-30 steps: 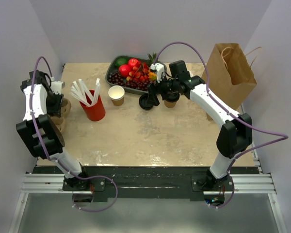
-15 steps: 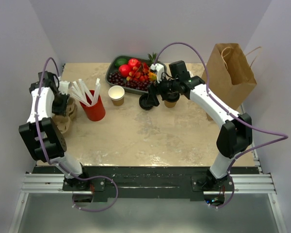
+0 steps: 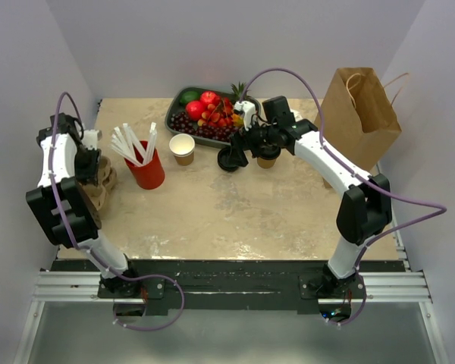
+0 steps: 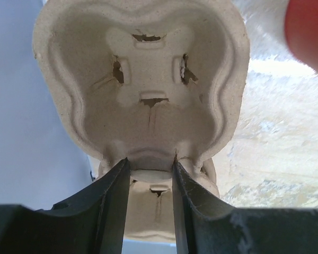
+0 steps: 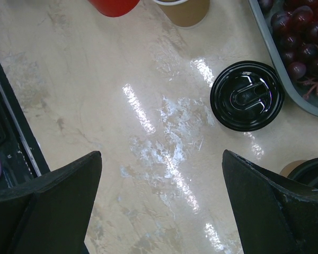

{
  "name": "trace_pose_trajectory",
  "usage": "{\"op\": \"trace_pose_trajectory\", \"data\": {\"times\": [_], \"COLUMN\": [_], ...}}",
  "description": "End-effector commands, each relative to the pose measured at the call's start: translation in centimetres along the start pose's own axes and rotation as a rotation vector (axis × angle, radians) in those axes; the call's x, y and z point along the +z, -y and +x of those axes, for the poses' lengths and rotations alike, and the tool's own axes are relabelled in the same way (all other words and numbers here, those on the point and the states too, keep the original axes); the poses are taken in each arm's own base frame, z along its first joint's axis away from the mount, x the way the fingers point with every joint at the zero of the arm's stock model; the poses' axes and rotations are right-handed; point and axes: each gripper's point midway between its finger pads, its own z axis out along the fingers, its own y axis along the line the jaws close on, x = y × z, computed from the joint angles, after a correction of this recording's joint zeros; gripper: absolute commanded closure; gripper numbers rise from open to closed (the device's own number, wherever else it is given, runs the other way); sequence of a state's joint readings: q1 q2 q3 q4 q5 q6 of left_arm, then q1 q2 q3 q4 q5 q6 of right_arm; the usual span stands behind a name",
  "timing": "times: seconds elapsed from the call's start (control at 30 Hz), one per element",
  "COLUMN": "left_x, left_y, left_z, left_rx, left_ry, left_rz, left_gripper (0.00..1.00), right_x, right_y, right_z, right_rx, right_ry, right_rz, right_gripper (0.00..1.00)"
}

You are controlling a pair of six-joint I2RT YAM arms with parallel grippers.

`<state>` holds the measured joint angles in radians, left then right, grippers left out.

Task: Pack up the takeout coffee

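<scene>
Left arm [image 3: 54, 155] sits at the left edge of the overhead frame. The left jaws are clenched on the near rim of a moulded pulp cup carrier [image 4: 143, 79], one finger on either side of the wall, and the carrier [image 3: 102, 183] is at the left border of the table [image 3: 227, 220]. Right arm [image 3: 330, 163] reaches in toward upper centre. The right jaws are released and spread wide, hovering over bare tabletop with nothing between them. The takeout coffee [image 3: 268, 158], a brown cup with a black lid, stands upright at upper centre of the overhead frame, just below the fruit tray [image 3: 170, 120] and partly under the right wrist. In the right wrist view it [image 5: 311, 172] is cut off at the lower right corner. Just to its left a loose black lid [image 3: 229, 160] lies flat on the table, apart from the cup, at right of centre in the wrist view [image 5: 247, 95]. An open brown cup [image 3: 183, 149] stands further left, then a red cup [image 3: 148, 173] holding white straws [image 3: 129, 142]. A paper bag [image 3: 360, 110] stands upright at upper right.
</scene>
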<state>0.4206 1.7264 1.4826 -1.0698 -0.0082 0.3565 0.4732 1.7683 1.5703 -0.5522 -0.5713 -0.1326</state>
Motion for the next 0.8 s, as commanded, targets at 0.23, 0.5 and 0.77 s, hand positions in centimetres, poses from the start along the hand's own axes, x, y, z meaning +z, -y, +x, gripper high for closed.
{"op": "trace_pose_trajectory", "data": {"times": [0.23, 0.5, 0.77], "left_x": [-3.3, -4.5, -14.8], "left_y": [-2.3, -0.5, -1.4], "left_z": [-1.9, -0.5, -7.3], "left_rx": [0.063, 0.069, 0.045], "left_ry": [-0.034, -0.046, 0.384], "left_rz": [-0.05, 0.025, -0.056], "left_gripper": [1.0, 1.0, 1.0], "right_x": [0.3, 0.0, -2.4], "right_y": [-0.6, -0.6, -0.6], "right_z": [-1.2, -1.5, -5.1], "right_rx": [-0.005, -0.008, -0.063], "right_ry": [0.041, 0.051, 0.151], "right_rz": [-0.032, -0.026, 0.027], "right_gripper": [0.01, 0.01, 0.01]}}
